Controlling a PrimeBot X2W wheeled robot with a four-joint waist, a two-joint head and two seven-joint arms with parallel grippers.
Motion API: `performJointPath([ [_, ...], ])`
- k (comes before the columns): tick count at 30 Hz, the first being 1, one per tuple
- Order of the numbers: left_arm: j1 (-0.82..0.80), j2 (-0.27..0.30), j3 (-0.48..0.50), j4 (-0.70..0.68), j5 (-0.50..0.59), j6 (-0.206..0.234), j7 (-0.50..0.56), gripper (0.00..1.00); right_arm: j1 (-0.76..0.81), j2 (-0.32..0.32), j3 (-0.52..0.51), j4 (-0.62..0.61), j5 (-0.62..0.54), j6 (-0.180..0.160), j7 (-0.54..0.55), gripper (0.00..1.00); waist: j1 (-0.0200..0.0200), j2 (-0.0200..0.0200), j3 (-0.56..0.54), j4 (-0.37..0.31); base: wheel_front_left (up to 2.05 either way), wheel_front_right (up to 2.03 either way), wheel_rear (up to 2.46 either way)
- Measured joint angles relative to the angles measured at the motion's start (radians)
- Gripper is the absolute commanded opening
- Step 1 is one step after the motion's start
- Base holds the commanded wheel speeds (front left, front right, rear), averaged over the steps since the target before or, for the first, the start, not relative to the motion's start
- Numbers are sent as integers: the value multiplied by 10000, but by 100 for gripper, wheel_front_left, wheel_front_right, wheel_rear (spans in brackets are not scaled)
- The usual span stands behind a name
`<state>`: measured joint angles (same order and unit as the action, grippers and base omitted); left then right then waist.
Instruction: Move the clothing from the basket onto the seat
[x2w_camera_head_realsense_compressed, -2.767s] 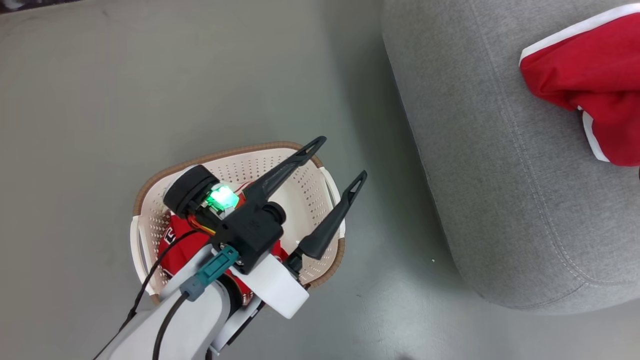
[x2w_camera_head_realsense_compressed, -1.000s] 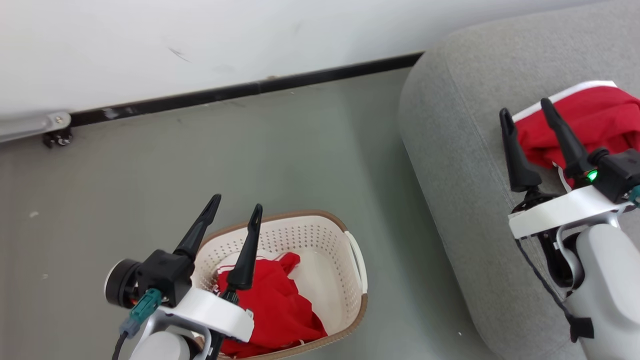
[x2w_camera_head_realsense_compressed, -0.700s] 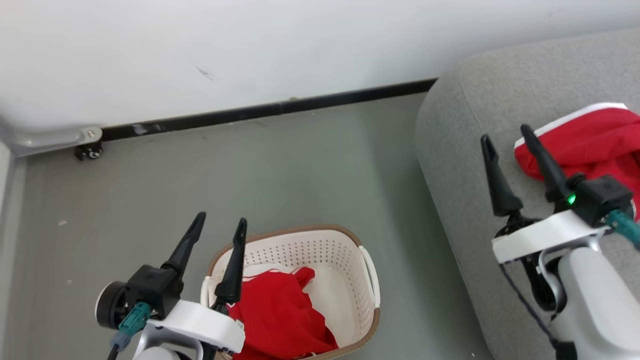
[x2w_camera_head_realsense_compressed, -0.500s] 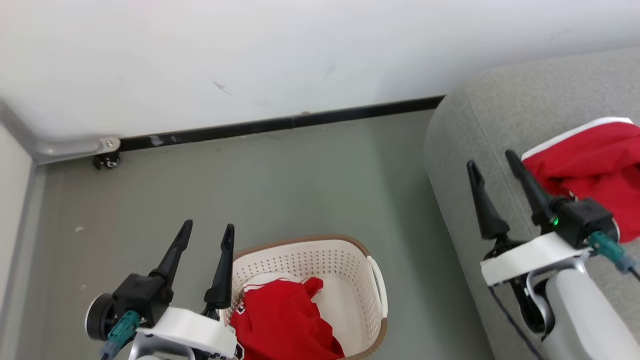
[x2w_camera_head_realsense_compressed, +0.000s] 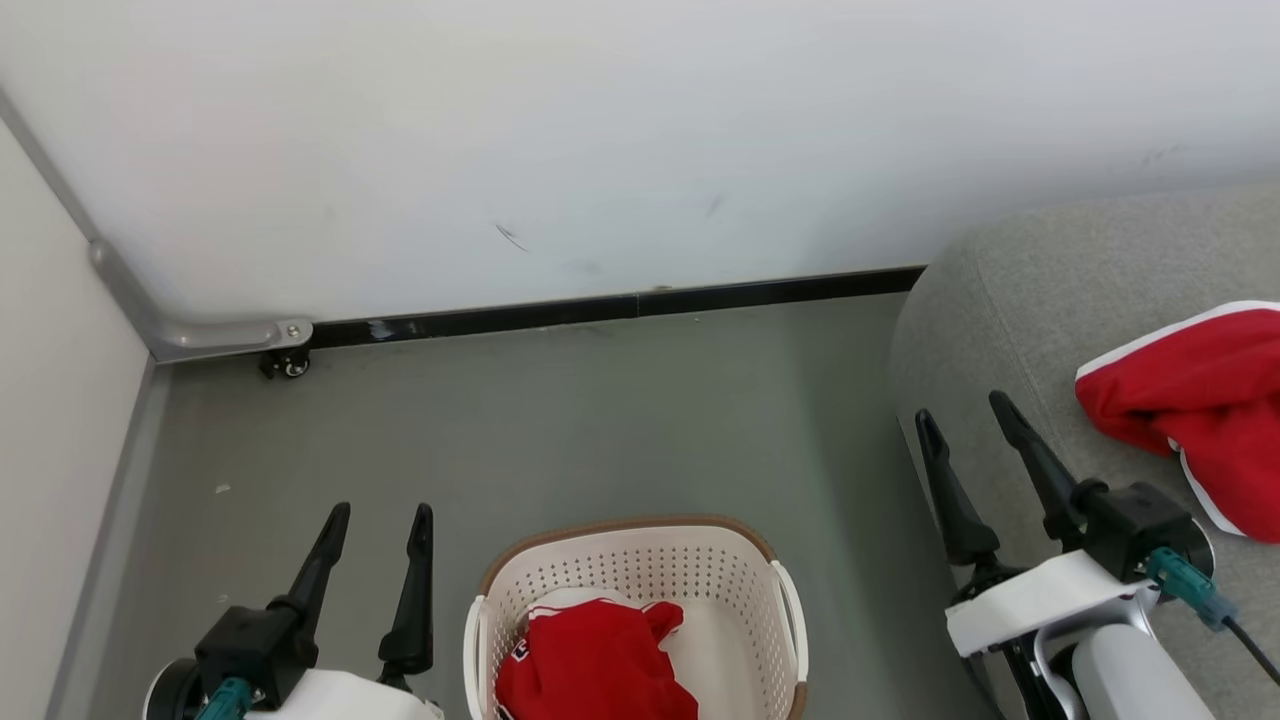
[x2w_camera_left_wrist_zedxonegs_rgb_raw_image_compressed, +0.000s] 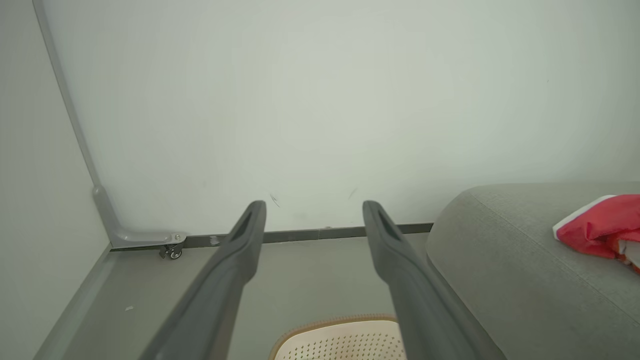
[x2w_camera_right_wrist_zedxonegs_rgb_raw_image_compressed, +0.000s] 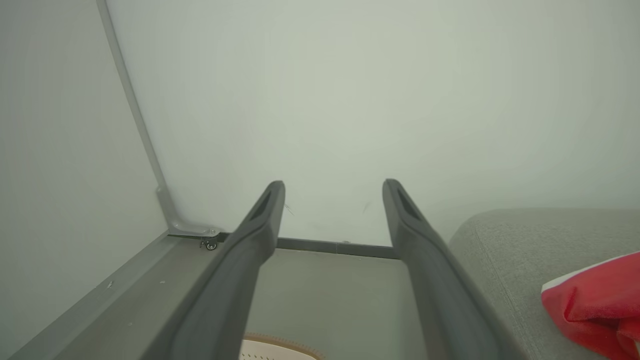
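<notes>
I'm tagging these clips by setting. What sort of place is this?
Likely a staged living-room corner, not a home: grey fabric sofa, laundry basket on bare grey floor, plain white wall with a caster wheel at its foot.

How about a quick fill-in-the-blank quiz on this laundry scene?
1. The jersey in the basket is ____ in colour.
2. The white-trimmed garment lies on the grey ____.
3. The left end effector and the right end effector are both open and hold ____.
Missing words: red; sofa; nothing.
</notes>
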<state>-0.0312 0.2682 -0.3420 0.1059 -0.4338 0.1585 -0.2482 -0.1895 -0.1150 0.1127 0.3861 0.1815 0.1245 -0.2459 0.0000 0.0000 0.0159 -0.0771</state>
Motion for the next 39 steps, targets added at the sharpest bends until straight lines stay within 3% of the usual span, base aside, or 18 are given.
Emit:
performJointPath([
  [14,535,23,134,86,4,0,0,100,1362,508,-316,-523,-318,0,556,100,1,0,-553,315,0,0,0],
  [39,1077,46,608,-251,130,86,2,100,2473,658,-518,-1902,-660,0,1384,100,0,0,-475,153,0,0,0],
])
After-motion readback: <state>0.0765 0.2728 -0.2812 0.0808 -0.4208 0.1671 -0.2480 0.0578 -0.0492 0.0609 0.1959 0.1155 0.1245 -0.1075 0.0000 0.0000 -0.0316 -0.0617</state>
